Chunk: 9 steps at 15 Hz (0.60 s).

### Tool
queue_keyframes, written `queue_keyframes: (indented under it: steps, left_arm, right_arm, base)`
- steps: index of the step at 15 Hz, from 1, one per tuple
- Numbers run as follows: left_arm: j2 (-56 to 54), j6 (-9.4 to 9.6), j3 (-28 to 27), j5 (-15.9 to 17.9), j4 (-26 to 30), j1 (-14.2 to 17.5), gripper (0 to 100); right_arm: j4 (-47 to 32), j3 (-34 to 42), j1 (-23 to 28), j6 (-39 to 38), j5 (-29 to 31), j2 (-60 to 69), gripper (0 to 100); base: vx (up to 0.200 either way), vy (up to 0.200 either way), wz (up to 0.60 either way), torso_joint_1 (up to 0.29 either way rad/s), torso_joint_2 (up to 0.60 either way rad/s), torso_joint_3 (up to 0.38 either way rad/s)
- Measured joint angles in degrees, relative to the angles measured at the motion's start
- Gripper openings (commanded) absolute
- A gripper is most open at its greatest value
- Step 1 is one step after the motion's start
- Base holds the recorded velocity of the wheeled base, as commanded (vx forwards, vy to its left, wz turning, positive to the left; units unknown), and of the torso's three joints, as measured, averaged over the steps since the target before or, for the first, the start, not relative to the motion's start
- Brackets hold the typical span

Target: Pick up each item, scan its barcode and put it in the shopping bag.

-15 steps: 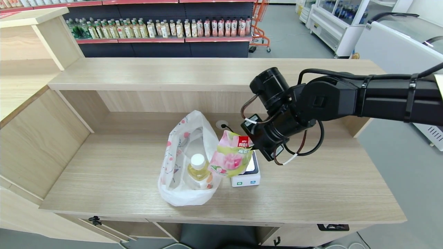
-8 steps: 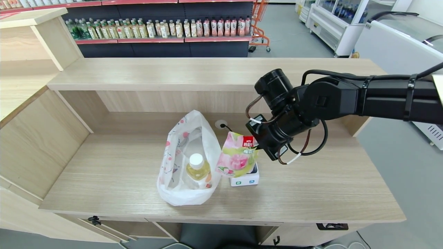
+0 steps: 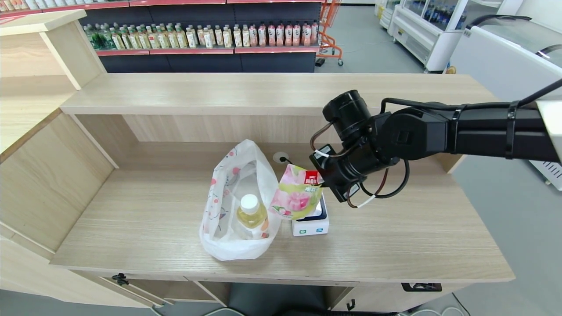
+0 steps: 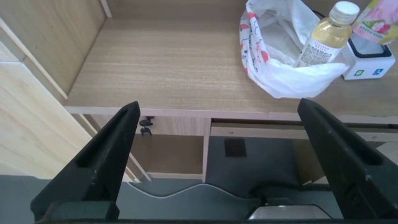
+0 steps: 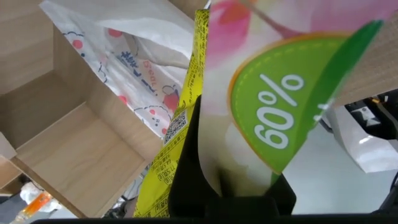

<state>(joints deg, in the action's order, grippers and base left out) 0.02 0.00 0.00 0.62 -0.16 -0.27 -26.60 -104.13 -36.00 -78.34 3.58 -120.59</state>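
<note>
Right gripper (image 3: 322, 182) clamped on the upper edge of a pink-and-green pouch (image 3: 295, 198), which hangs over the white scanner (image 3: 311, 227) at 3 o'clock of the shopping bag (image 3: 218, 193). Risk: the limp pouch may snag the bag rim or strike the bottle (image 3: 251, 213) inside, toppling it.

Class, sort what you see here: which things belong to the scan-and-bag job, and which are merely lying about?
Job: snack pouch, held in the right gripper; scanner; shopping bag; bottle standing in the bag.
Lying about: shelved drinks at the back; orange trolley; freezer cabinets.
</note>
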Motion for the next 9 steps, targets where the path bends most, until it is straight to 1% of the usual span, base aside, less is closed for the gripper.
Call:
queue_keyframes:
  steps: [5,9]
  left_arm:
    - [0.0,0.0,0.0,0.0,0.0,0.0,100]
    - [0.0,0.0,0.0,0.0,0.0,0.0,100]
  right_arm:
    - [4.9,4.1,0.2,0.0,-1.6,0.3,0]
    - [5.2,6.0,0.4,0.0,-1.5,0.2,0]
  base:
    - [0.0,0.0,0.0,0.0,0.0,0.0]
    - [0.0,0.0,0.0,0.0,0.0,0.0]
